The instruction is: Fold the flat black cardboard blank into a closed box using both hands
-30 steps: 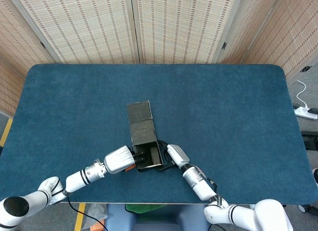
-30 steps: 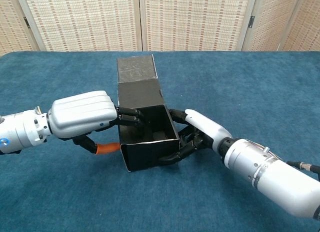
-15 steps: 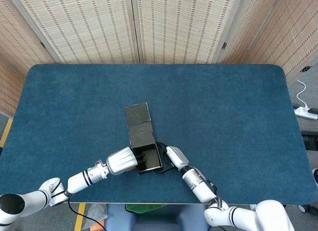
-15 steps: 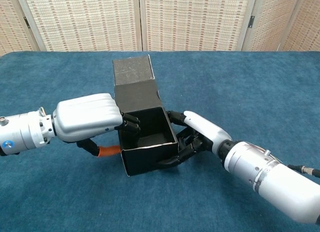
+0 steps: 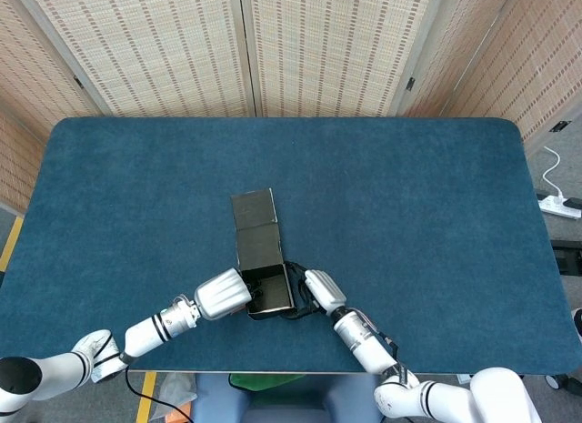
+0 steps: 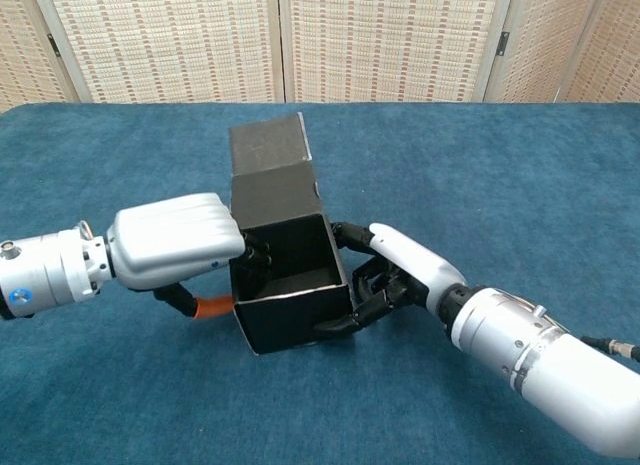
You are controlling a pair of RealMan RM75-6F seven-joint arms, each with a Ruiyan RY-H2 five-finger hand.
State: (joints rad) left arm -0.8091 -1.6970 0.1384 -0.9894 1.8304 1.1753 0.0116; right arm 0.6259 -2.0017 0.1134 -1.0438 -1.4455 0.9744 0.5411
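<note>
You cannot see the left hand's (image 6: 175, 250) fingertips in the chest view: they disappear over the near-left wall into the black cardboard box (image 6: 290, 285). The right hand's (image 6: 400, 270) palm side is hidden behind the box's right wall, so how much of it touches is unclear. Both forearms run off the chest view's edges. In the head view, the hands crowd the box and the finger positions are too small to tell.

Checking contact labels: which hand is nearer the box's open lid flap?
Left. The left hand grips the box wall just below the lid flap; the right hand holds lower.
</note>
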